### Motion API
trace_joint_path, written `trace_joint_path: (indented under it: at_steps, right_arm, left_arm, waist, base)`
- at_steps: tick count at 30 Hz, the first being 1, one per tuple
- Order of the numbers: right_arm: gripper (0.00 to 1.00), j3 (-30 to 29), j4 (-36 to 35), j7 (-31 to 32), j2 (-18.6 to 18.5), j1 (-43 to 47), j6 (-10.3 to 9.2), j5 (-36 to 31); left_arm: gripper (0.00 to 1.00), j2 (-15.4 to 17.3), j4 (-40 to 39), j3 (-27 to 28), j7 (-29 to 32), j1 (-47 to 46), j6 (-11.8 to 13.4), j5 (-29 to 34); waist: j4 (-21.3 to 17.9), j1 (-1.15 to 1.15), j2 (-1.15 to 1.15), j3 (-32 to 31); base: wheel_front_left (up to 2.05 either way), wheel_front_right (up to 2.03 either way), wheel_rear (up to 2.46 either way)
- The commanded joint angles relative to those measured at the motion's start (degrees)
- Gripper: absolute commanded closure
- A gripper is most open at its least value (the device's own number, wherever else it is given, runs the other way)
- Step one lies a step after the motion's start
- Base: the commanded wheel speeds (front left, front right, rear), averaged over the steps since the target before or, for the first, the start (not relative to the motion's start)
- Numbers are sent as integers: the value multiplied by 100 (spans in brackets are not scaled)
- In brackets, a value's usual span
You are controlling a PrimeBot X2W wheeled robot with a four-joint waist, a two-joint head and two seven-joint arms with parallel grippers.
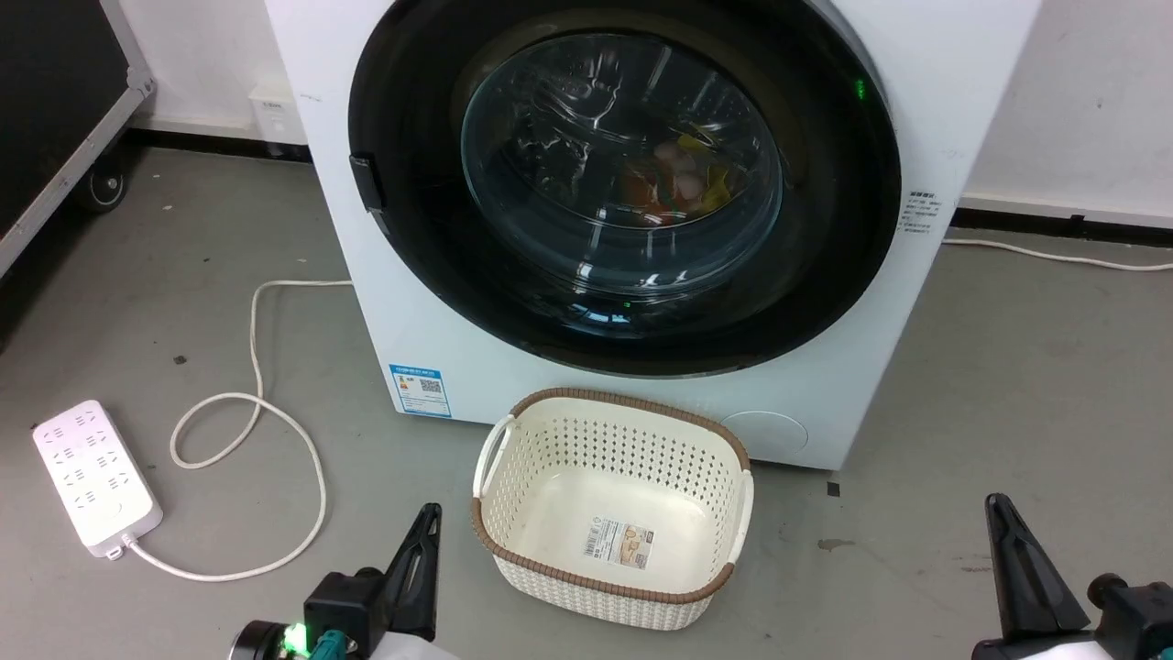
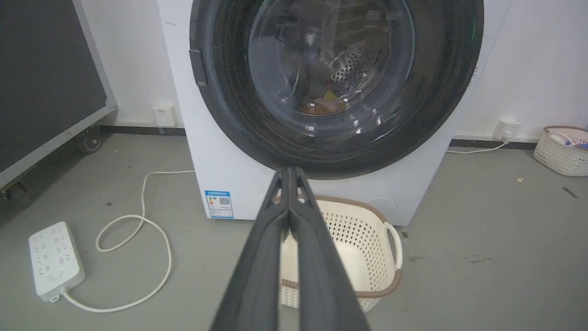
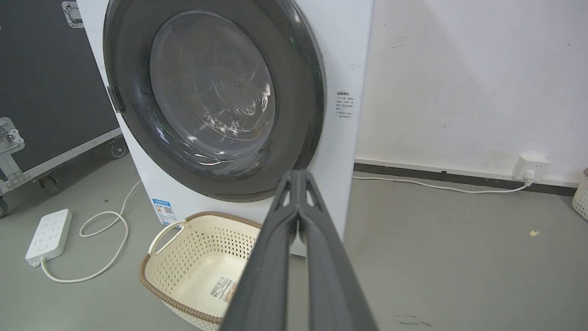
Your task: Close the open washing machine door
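Grey floor (image 1: 1008,385), white wall (image 1: 1100,92). At twelve o'clock the washing machine door (image 1: 623,183) sits flush against the washing machine (image 1: 935,110); closing looks done. My left gripper (image 2: 290,172) and right gripper (image 3: 298,174) are each pinched together, empty.

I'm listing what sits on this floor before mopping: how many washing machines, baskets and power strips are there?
Washing machine: 1
Baskets: 2, the near basket in front of the machine and the far basket by the wall
Power strip: 1
Total: 4
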Motion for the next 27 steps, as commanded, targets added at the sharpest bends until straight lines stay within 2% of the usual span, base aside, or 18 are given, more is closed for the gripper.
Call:
trace_joint_path:
  at_steps: [1,27]
  right_arm:
    - [100,25,-18,40,5,-82,1,-34]
    - [100,190,-46,326,13,-219,2,-136]
  left_arm:
    - [100,-15,-43,39,26,-14,18,51]
    - [100,-39,-290,254,330,-34,49,201]
  waist:
    - [-2,0,0,3]
    - [-38,0,0,51]
  base:
    - [0,0,0]
    - [0,0,0]
